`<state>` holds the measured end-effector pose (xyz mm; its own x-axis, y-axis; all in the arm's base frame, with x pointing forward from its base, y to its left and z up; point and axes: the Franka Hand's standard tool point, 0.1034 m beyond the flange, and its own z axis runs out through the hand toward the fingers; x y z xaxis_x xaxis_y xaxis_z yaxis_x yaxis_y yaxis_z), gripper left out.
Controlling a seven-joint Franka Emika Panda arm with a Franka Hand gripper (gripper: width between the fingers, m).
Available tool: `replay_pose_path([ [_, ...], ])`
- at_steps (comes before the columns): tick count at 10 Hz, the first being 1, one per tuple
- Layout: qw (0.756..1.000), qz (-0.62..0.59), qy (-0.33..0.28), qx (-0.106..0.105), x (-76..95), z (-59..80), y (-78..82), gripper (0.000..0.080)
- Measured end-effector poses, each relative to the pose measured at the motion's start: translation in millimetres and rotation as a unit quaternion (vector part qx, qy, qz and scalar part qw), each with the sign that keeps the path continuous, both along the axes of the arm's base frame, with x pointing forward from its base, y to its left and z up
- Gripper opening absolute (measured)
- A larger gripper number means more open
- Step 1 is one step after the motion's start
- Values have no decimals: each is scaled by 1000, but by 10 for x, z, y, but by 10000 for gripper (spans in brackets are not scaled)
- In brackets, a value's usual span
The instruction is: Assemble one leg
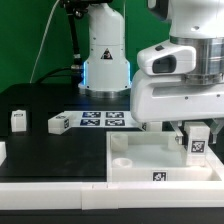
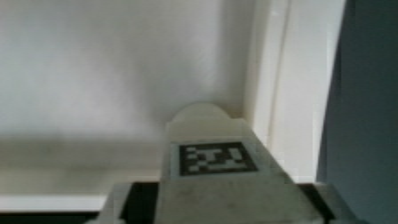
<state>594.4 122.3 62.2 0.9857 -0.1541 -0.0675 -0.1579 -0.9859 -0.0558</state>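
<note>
My gripper (image 1: 197, 133) is shut on a leg (image 1: 198, 141), a small white peg with a square tag, and holds it upright just over the near right corner of the large white square panel (image 1: 135, 160). In the wrist view the held leg (image 2: 215, 150) fills the lower middle, its tag facing the camera, with the panel's pale floor (image 2: 107, 70) and raised rim (image 2: 270, 80) beyond it. Two more legs lie on the black table at the exterior view's left: both on their sides (image 1: 59, 123).
The marker board (image 1: 103, 119) lies flat behind the panel. The robot's base (image 1: 104, 55) stands at the back. A white piece (image 1: 2, 151) shows at the exterior view's left edge. A tag (image 1: 158, 177) marks the panel's front wall.
</note>
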Motion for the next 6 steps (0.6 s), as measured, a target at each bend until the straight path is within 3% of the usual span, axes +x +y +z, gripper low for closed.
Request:
replay_pose_path([
  [4,972,-234,0,-9,23,-3,26,291],
  [6,943,-334,7,-14,26,0,32,291],
])
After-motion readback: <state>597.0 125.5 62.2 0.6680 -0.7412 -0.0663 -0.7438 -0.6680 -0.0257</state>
